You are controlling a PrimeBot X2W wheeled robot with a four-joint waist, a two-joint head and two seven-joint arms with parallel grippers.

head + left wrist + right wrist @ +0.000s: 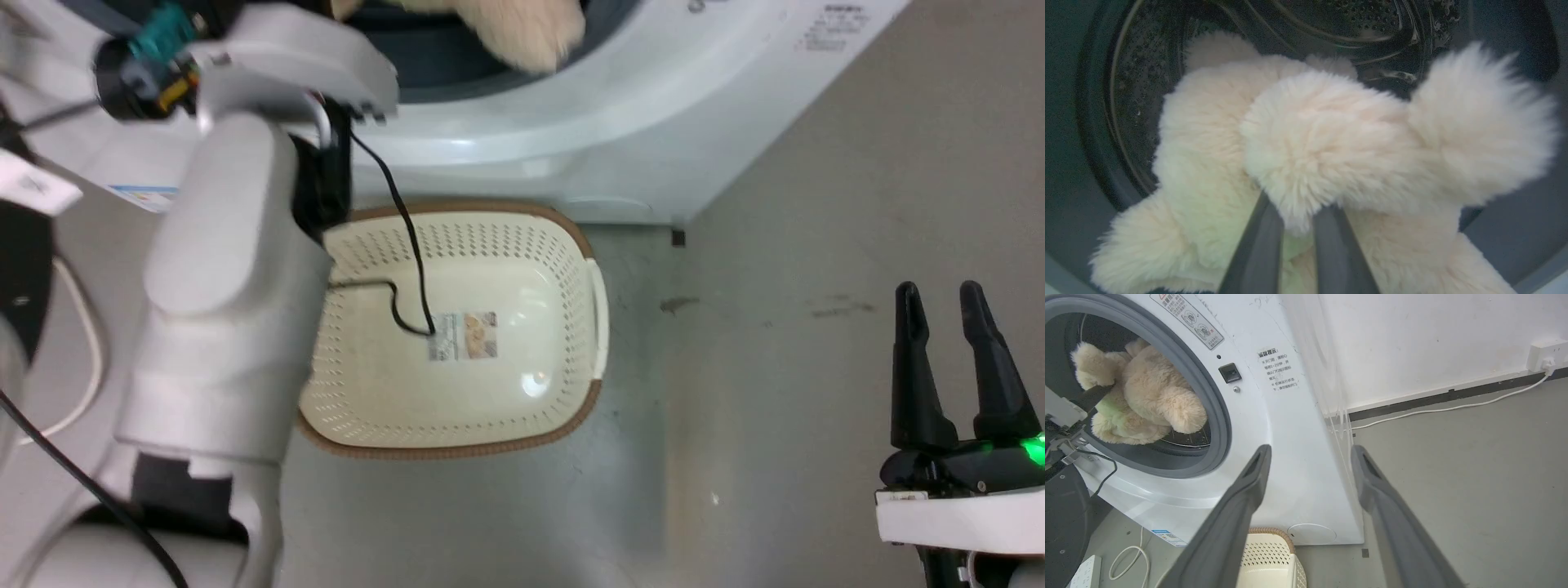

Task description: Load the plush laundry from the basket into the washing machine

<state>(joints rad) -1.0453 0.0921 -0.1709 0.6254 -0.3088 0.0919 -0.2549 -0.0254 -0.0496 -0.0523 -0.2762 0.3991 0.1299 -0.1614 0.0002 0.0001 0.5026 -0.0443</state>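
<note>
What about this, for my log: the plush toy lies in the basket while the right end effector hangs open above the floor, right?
No: the right wrist view shows the plush toy in the washing machine drum; the right end effector hangs open above the floor.

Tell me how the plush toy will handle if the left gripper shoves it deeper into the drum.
Probably soft and floppy: the plush laundry bulges and folds around the left gripper. Likely light for its bulk, being shaggy stuffed fur. A push may just squash it, and the limb nearest the door seal could catch there.
</note>
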